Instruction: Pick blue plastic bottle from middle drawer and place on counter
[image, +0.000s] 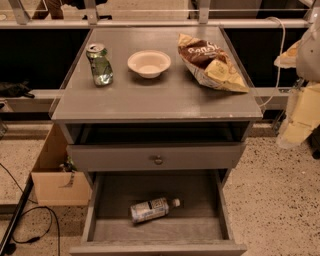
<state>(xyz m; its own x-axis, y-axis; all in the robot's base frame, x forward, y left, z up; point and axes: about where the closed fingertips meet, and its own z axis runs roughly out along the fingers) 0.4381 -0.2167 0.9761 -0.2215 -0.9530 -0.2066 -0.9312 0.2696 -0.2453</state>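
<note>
Blue plastic bottle: the blue plastic bottle (151, 209) is lying on its side about the middle of the drawer floor. Its white cap (176, 202) is pointing right and slightly toward the back, and nothing is touching it.

Middle drawer: the middle drawer (150, 231) is standing pulled well out of the cabinet. Its low sides and front rim are framing the plain grey floor that the bottle is resting on.

Drawer front: directly above, a grey drawer front (110, 157) with a small round knob (158, 160) is sitting only slightly out, and a dark gap is showing between it and the top.

Counter: the counter (150, 100) is carrying three things, all in its rear half, while its front half is showing bare grey.

Green can: a dented green can (100, 65) is standing at the left rear, leaning a little.

White bowl: a white bowl (149, 63) is sitting upright just right of the can, apart from it.

Chip bag: a crumpled chip bag (210, 62) is lying at the right rear, with one corner reaching toward the right rim.

Gripper: the gripper (299, 117) is hanging at the right edge of the view, beside the cabinet and well apart from the bottle. It is showing only as a pale shape, but it is released.

Surroundings: a cardboard box (55, 180) is sitting on the speckled floor (280, 200) left of the cabinet, and black cables (30, 225) are trailing beside it.
</note>
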